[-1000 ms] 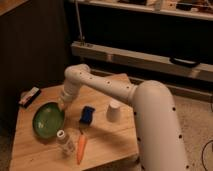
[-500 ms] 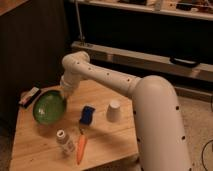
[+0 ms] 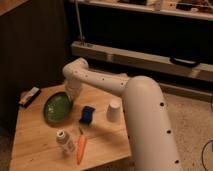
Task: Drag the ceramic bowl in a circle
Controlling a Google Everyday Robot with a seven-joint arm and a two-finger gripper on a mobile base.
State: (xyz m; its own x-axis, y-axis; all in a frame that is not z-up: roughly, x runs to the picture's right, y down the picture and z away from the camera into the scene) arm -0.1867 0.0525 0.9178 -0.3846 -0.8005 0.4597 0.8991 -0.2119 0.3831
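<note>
The ceramic bowl point(image 3: 57, 107) is round, shallow and glossy green, and it is held tilted over the left part of the wooden table point(image 3: 40, 142). My white arm reaches over the table from the right. My gripper point(image 3: 71, 97) is at the bowl's far right rim, at the end of the arm's wrist. The gripper holds the rim.
A blue object point(image 3: 87, 115) lies just right of the bowl, with an upturned white cup point(image 3: 114, 111) beyond it. A small white bottle point(image 3: 64, 141) and a carrot point(image 3: 81, 148) are near the front. A flat packet point(image 3: 29, 96) lies at the left edge. A dark shelf unit stands behind.
The bowl has moved away from the front of the table toward the back, then a little to the right. The gripper has moved with it.
</note>
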